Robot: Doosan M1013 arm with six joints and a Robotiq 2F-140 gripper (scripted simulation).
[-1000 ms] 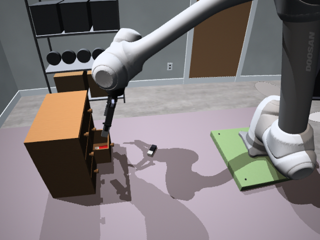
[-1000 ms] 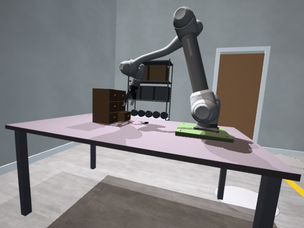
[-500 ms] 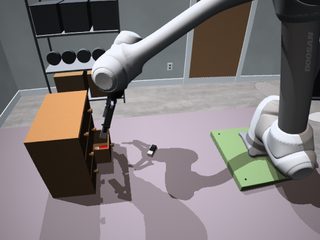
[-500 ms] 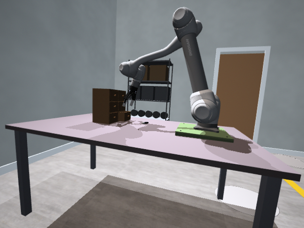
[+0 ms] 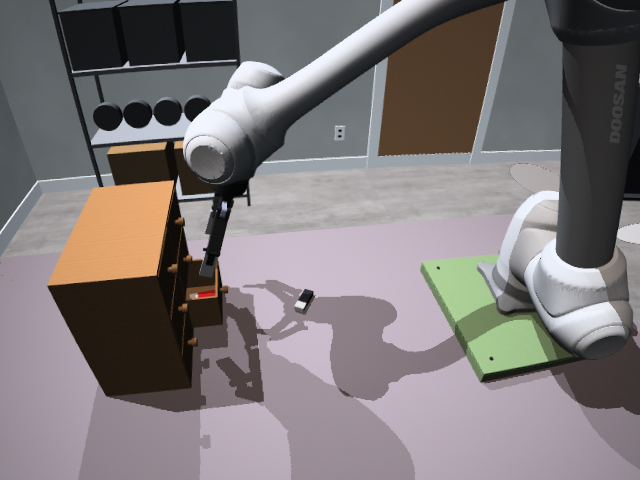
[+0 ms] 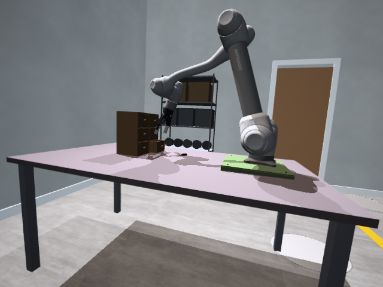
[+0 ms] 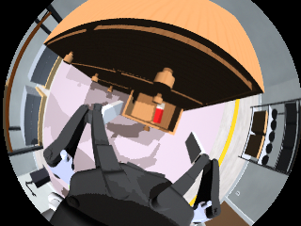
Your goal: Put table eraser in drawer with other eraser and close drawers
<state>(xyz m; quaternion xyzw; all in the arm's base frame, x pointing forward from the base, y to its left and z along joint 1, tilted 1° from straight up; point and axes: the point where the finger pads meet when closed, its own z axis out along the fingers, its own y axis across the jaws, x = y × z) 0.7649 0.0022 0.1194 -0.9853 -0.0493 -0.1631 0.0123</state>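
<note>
Black-and-white eraser (image 5: 303, 300) lies flat on the table; the pincer (image 5: 210, 264) hangs released, grasping nothing.

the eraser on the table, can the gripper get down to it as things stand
Probably yes. The eraser lies in the open on the table, apart from the chest and its pulled-out drawer. The gripper hangs open and empty above that drawer, with nothing between it and the eraser.

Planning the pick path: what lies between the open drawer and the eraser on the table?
Only shadowed tabletop between open drawer and eraser, seen in the top view.
</note>
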